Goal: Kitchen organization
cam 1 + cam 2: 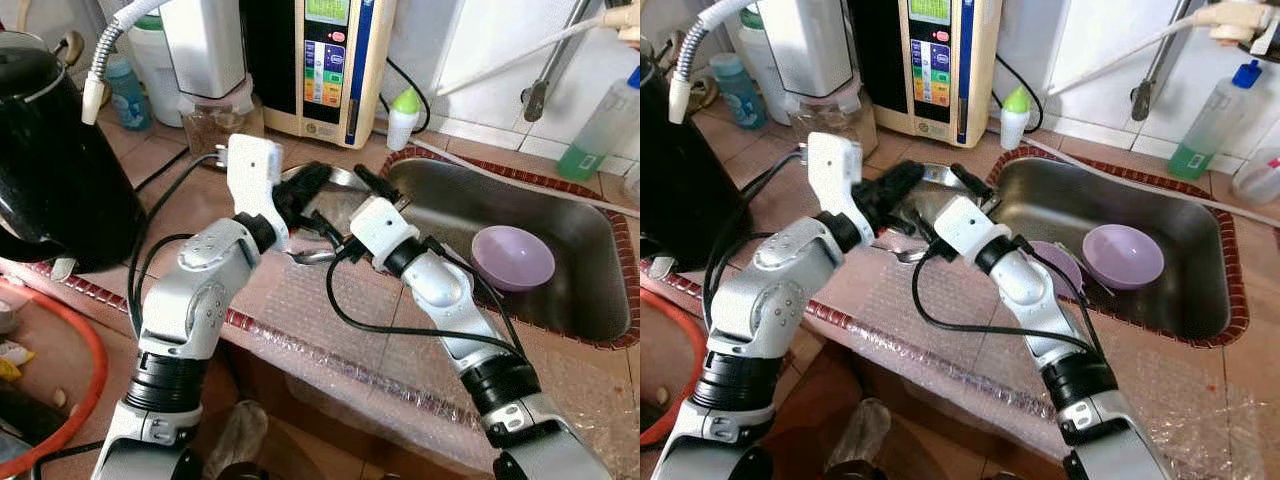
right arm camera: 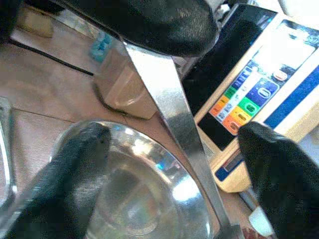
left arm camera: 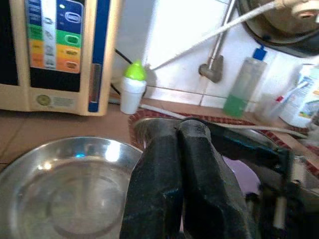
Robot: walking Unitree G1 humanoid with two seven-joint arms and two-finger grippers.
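Clearly your biggest piece is the steel plate [image 3: 65,191], lying flat on the counter just under both grippers: stiff, light, glossy and likely slick, so take it by the raised rim. Smaller is the spoon [image 2: 172,119], a thin, hard, shiny strip; your left gripper [image 1: 300,192] is closed on its handle, the bowl hanging below. Your right gripper [image 2: 174,172] stands spread beside that handle, fingers apart.
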